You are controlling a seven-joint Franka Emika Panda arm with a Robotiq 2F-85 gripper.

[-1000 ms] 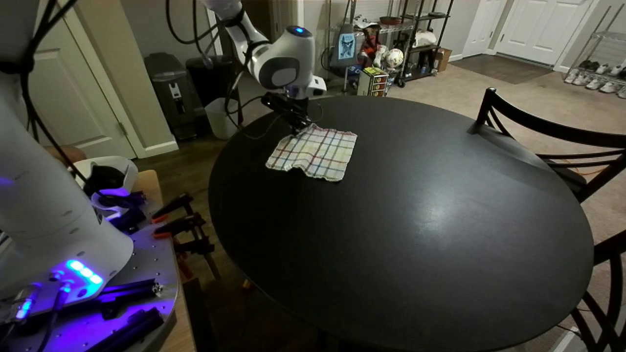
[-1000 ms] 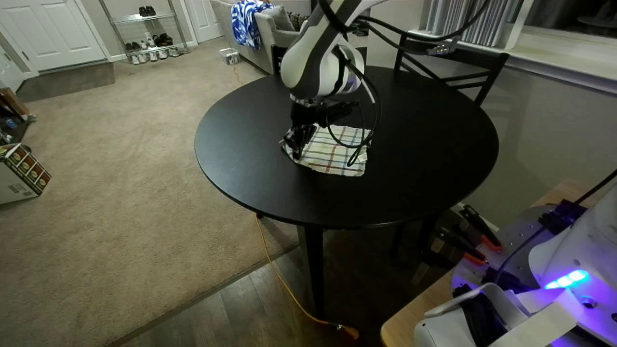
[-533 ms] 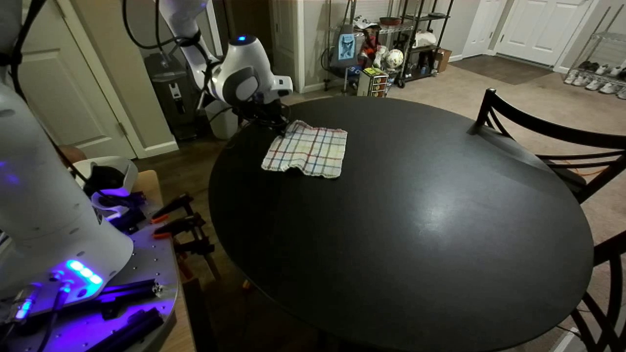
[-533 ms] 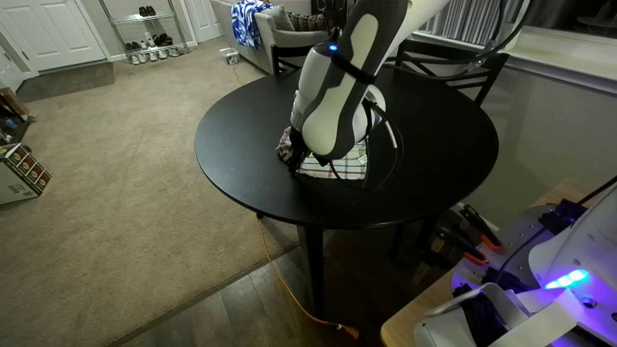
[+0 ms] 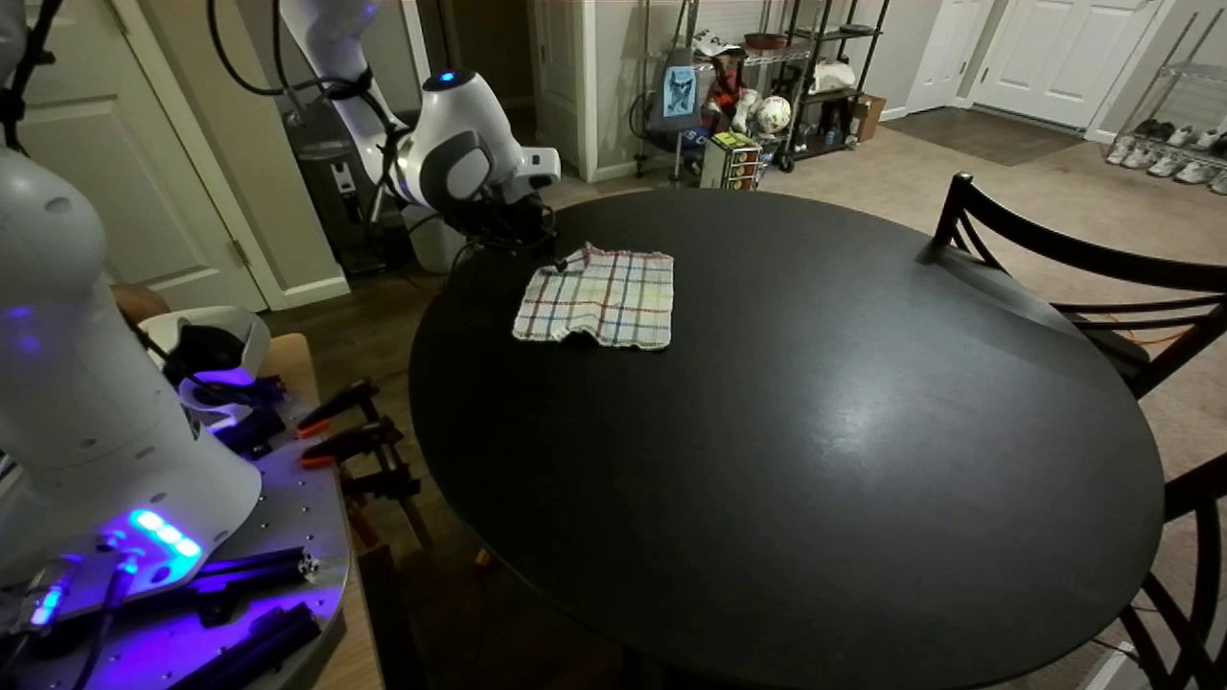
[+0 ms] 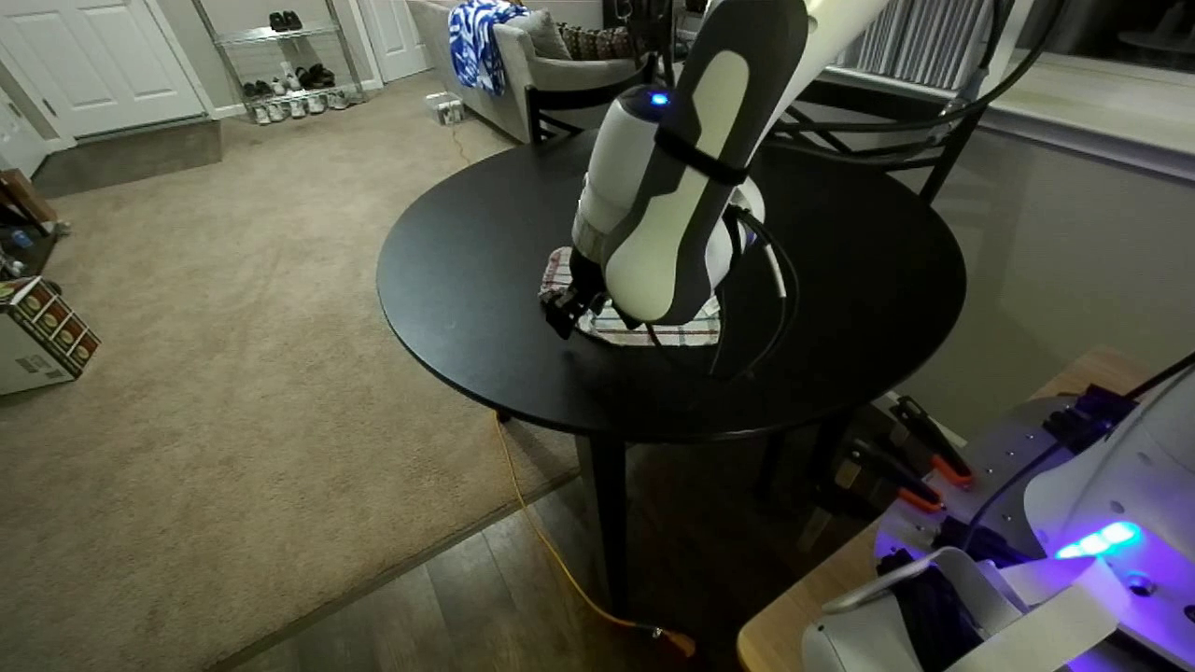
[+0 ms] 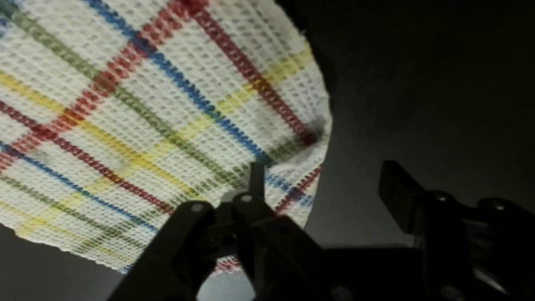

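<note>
A white cloth (image 5: 606,299) with red, blue, green and yellow checks lies on the round black table (image 5: 815,460), a few folds along its edge. In an exterior view the arm covers much of the cloth (image 6: 653,329). My gripper (image 7: 322,177) is open, its two fingers well apart in the wrist view. One finger (image 7: 256,179) overlaps the cloth there; the opposite finger (image 7: 397,192) is over bare tabletop. The cloth's border (image 7: 315,175) runs between them, with a small raised fold, and neither pad pinches it. Whether a fingertip touches the cloth, I cannot tell.
Dark chairs (image 5: 1083,244) stand against the table's far side. The arm's base (image 5: 125,460) sits on a separate stand with black clamps (image 5: 355,441) at its edge. Black cables (image 6: 780,271) hang from the arm. An orange cord (image 6: 541,541) runs along the floor.
The gripper has opened from shut at the cloth's edge. The arm has swung back and tilted, and the cloth has shifted slightly with it. Cloth bunched by the fingers half a second ago now lies lower.
</note>
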